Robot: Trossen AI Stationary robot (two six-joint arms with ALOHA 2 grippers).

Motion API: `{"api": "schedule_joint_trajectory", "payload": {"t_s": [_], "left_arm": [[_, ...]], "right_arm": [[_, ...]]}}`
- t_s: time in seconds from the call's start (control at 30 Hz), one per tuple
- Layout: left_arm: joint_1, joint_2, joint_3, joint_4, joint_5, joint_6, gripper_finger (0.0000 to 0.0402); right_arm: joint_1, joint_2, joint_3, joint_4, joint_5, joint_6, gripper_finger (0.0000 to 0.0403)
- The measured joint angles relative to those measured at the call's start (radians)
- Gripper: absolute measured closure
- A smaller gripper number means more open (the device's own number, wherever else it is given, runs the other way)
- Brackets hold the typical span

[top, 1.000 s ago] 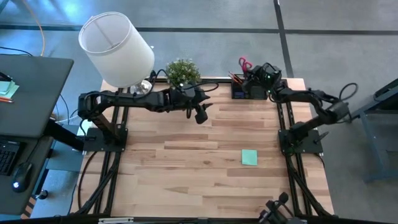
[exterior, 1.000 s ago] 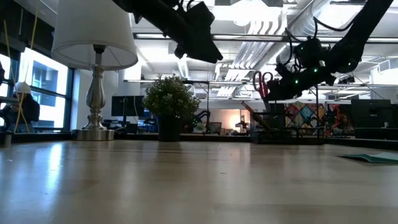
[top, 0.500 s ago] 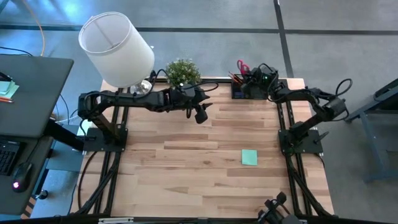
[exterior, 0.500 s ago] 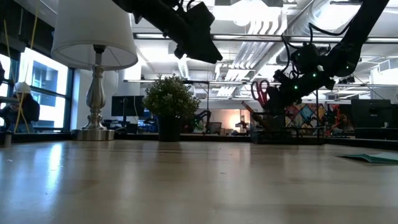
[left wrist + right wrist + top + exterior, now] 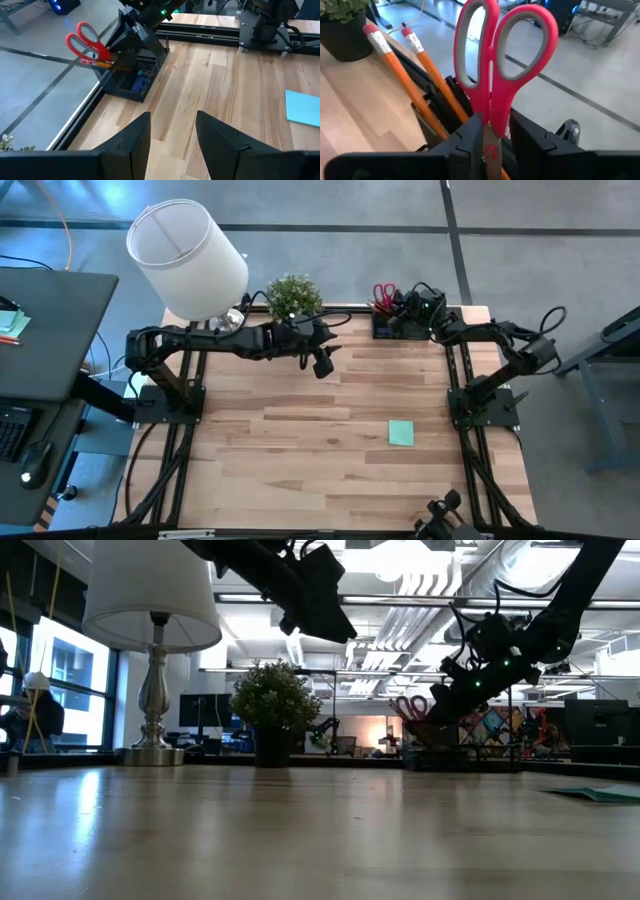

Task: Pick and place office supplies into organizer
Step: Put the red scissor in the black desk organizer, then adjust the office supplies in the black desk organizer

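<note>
Red-handled scissors [image 5: 495, 60] and orange pencils [image 5: 402, 80] stand in black organizer [image 5: 131, 75].

Right arm reaches to the far right corner of the table, elbow bent, right gripper [image 5: 403, 308] angled down low there, jaws slightly parted either side of what sits between them. Left arm stretched along the far edge toward centre, left gripper [image 5: 322, 364] hanging above the table, jaws apart, nothing between them.
</note>
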Motion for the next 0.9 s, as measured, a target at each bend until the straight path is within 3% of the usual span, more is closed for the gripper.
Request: {"api": "schedule_joint_trajectory", "payload": {"t_s": [0.23, 0.4, 0.5, 0.67, 0.8, 0.9], "left_arm": [[0.000, 0.000, 0.000, -0.006, 0.000, 0.000, 0.0256], [0.000, 0.000, 0.000, -0.006, 0.000, 0.001, 0.0256], [0.000, 0.000, 0.000, -0.008, 0.000, 0.004, 0.0256], [0.000, 0.000, 0.000, -0.014, 0.000, 0.005, 0.0256], [0.000, 0.000, 0.000, -0.018, 0.000, 0.008, 0.0256], [0.000, 0.000, 0.000, -0.018, 0.000, 0.008, 0.0256]], "right_arm": [[-0.007, 0.000, 0.001, 0.043, 0.054, -0.002, 0.0323], [0.021, 0.000, 0.005, 0.085, -0.118, 0.000, 0.0332], [0.066, 0.000, 0.005, 0.082, -0.127, -0.017, 0.0333], [0.133, -0.001, 0.005, 0.066, 0.005, -0.104, 0.0305], [0.193, -0.002, 0.005, 0.060, 0.127, -0.112, 0.0248], [0.243, -0.002, 0.005, 0.059, 0.280, -0.112, 0.0197]]}}
